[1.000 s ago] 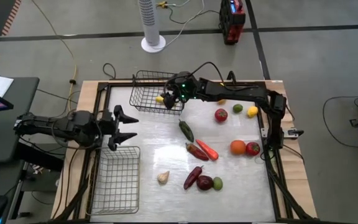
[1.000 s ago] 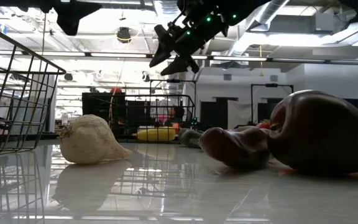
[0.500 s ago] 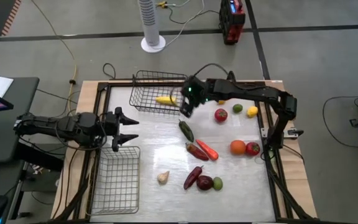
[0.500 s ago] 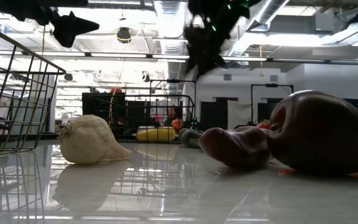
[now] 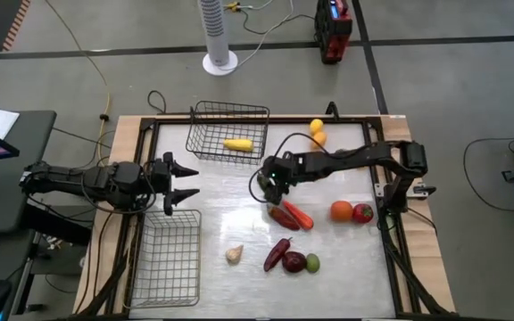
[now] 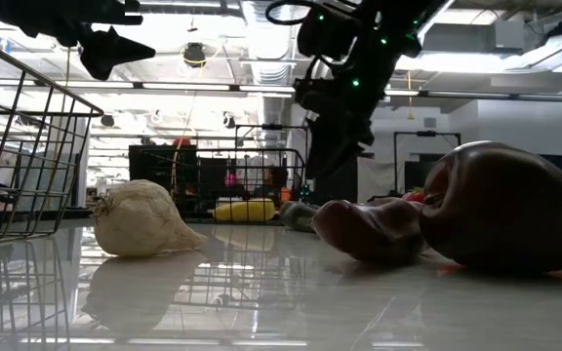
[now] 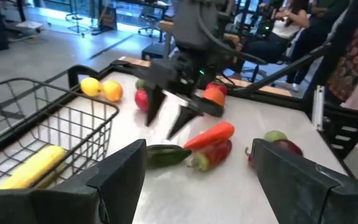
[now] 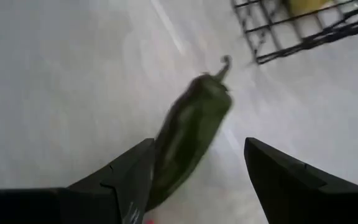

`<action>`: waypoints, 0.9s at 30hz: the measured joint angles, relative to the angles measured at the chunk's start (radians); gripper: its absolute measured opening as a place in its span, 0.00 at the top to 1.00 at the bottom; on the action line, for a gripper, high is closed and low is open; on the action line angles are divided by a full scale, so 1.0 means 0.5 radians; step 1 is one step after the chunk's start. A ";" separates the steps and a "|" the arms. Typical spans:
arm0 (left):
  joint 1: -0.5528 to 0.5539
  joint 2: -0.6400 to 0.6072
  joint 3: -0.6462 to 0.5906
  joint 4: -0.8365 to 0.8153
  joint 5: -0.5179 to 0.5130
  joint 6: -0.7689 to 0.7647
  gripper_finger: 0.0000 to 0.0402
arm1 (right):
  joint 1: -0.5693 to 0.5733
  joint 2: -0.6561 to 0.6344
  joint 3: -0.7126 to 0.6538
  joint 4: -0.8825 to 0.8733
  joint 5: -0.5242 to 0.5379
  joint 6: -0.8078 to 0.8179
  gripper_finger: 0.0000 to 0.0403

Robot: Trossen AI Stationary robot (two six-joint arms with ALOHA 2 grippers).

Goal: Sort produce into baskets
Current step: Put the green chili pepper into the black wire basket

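A lab or workshop: exposed ceiling ducts [image 6: 457, 19], floor cables [image 5: 87, 53].

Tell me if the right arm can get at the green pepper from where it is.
Probably yes: the right gripper hangs just above the green pepper, jaws open astride it, and nothing lies between them.

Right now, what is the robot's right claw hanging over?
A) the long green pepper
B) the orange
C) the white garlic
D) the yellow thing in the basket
A: the right wrist view looks past the open right gripper straight at the green pepper lying on the table, and the left wrist view shows the fingers just above it.
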 joint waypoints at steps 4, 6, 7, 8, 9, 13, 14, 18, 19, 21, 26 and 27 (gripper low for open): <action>0.001 0.000 -0.001 0.000 -0.024 0.021 0.31 | -0.024 0.009 -0.030 0.086 0.000 0.061 0.31; 0.001 0.000 -0.001 -0.001 -0.024 0.021 0.31 | -0.027 0.050 -0.019 0.183 0.000 0.067 0.31; 0.001 0.000 -0.001 -0.001 -0.024 0.022 0.31 | -0.028 0.072 -0.020 0.202 0.000 0.066 0.31; 0.001 0.000 -0.001 -0.002 -0.024 0.022 0.31 | -0.026 0.106 -0.023 0.206 -0.003 0.067 0.31; 0.001 0.000 -0.001 -0.003 -0.024 0.022 0.31 | -0.022 0.140 -0.028 0.223 -0.009 0.069 0.31; 0.001 0.000 -0.001 -0.012 -0.023 0.022 0.31 | 0.001 0.220 -0.025 0.338 0.059 0.096 0.31; 0.001 0.000 -0.001 -0.018 -0.023 0.022 0.31 | 0.004 0.227 -0.022 0.363 0.061 0.095 0.31; 0.001 -0.002 -0.001 -0.047 -0.022 0.031 0.31 | 0.012 0.292 -0.024 0.433 0.076 0.085 0.31; 0.001 -0.002 -0.002 -0.049 -0.023 0.033 0.31 | 0.013 0.300 -0.026 0.410 0.079 0.085 0.31; 0.001 -0.009 -0.002 -0.052 -0.022 0.035 0.31 | 0.014 0.325 -0.022 0.441 0.089 0.101 0.31; 0.001 -0.037 -0.002 -0.064 -0.021 0.035 0.31 | 0.026 0.359 -0.027 0.414 0.108 0.104 0.32; 0.001 -0.039 -0.002 -0.064 -0.022 0.035 0.31 | 0.035 0.355 -0.026 0.411 0.124 0.088 0.32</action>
